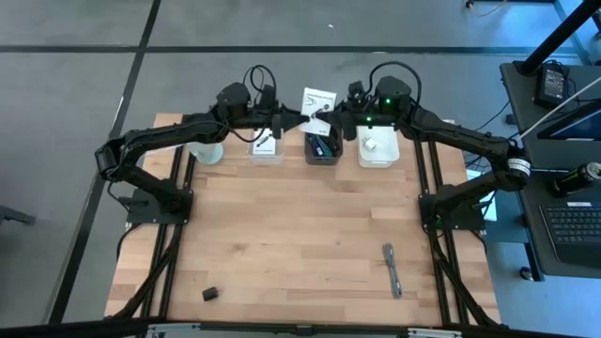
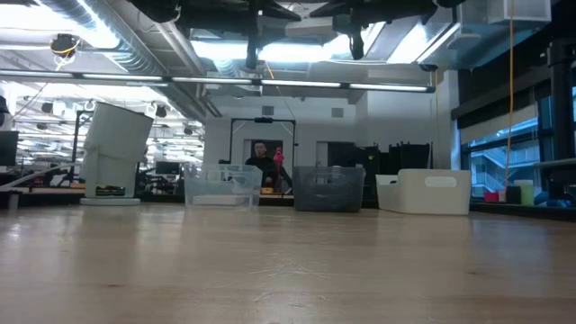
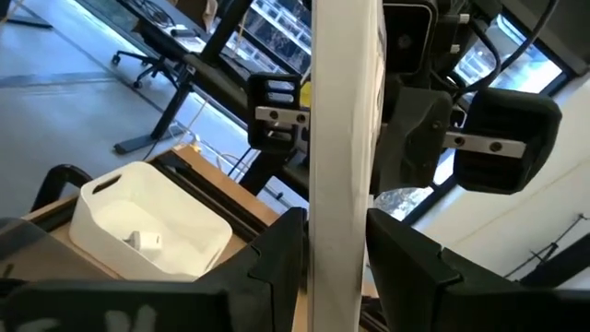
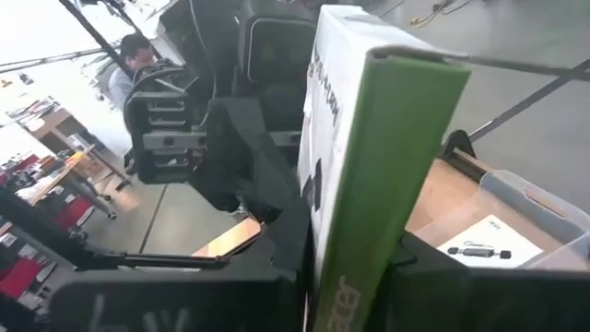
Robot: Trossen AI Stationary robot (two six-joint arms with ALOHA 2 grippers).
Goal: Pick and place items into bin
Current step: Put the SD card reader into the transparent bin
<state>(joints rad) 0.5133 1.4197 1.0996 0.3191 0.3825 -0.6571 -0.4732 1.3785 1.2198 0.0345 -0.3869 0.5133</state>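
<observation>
Wooden table [image 1: 282, 235], light planks, on a dark frame. Whitish tilted cup [image 2: 112, 155] at its far left edge. Laptop [image 1: 573, 225] and a can, possibly a drink [image 1: 582, 175], on a side desk. Seated person [image 4: 129, 55] in the room beyond.

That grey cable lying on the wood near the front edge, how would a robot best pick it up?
Grip the grey cable across its middle, coming straight down from above. It lies flat and long on the table, running front to back, so jaws closing across its narrow width should catch it. The right arm sits nearer.
</observation>
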